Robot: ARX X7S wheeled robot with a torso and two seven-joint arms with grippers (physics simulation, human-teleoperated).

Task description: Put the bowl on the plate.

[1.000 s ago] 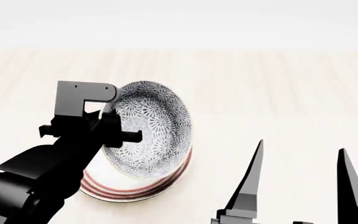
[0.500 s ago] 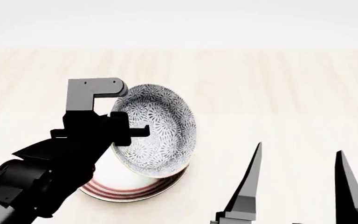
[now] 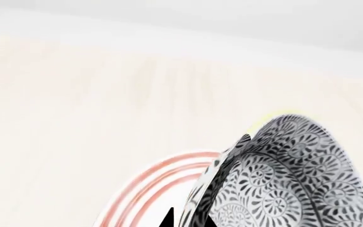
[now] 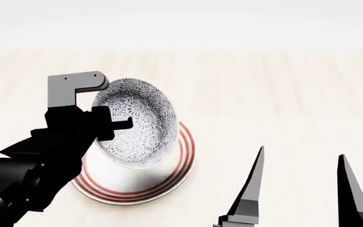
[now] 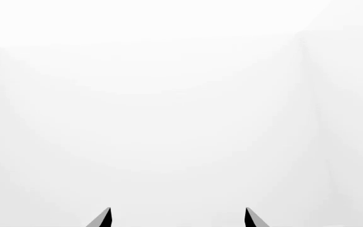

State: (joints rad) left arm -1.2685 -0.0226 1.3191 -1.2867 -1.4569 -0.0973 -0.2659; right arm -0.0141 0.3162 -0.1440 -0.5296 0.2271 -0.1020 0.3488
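Bowl held tilted over the plate, not yet set down.

The left gripper point(image 4: 106, 126) is clamped on the bowl point(image 4: 137, 125) at its rim, the bowl steeply tipped, with the plate point(image 4: 168, 177) just beneath it. Next, I judge: level the bowl, lower it to the plate's centre, then release. The right gripper point(image 4: 298, 189) hangs idle well apart, jaws spread.

Grey-and-white flower pattern all over bowl point(image 4: 137, 125) with pale rim, white plate point(image 4: 168, 177) with three concentric red rings at rim, pale wood-grain desk point(image 4: 282, 94), black left gripper point(image 4: 109, 125) under grey bracket point(image 4: 71, 90).
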